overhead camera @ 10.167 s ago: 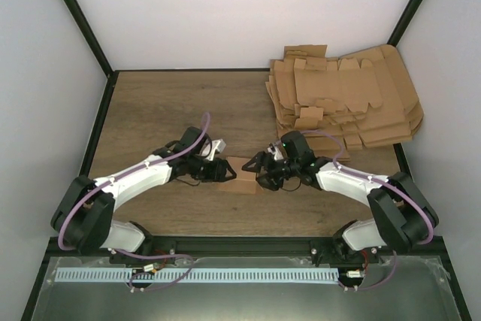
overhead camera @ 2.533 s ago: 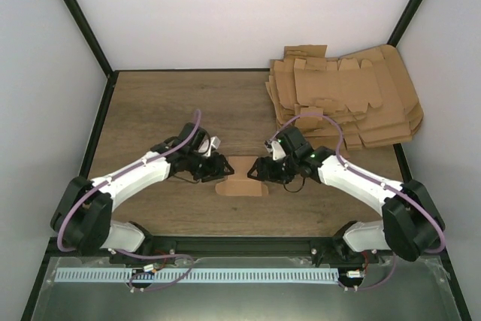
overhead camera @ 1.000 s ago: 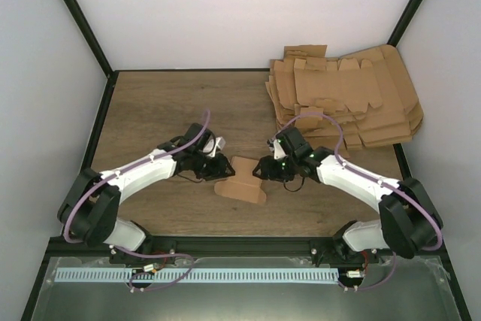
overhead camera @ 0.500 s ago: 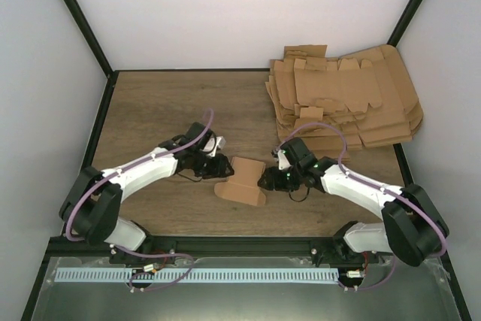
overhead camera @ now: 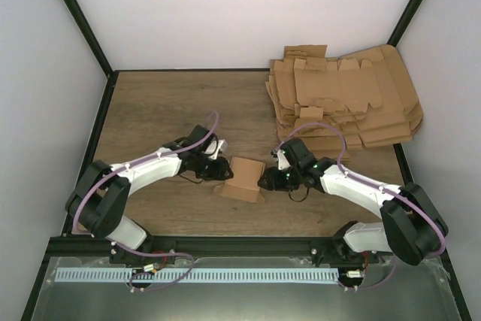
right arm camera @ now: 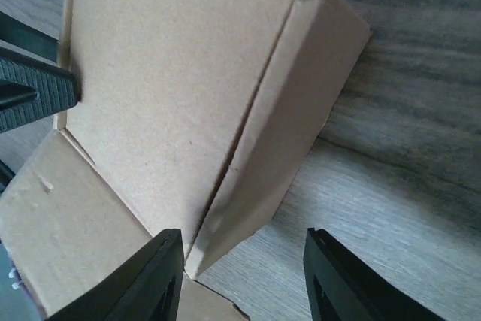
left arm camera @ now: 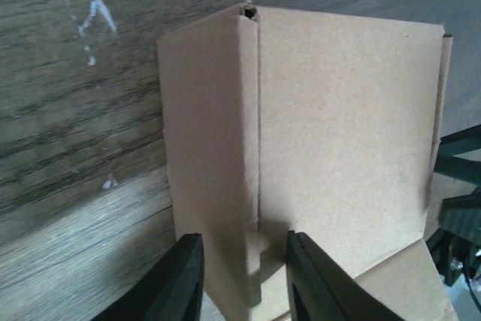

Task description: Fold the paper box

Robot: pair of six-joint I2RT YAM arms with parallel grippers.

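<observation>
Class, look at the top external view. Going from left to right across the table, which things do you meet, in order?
left tool → paper box → right tool → pile of flat cardboard sheets

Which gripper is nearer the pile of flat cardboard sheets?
Right. The right gripper is between the pile and the paper box; the left gripper is beyond the box.
</observation>
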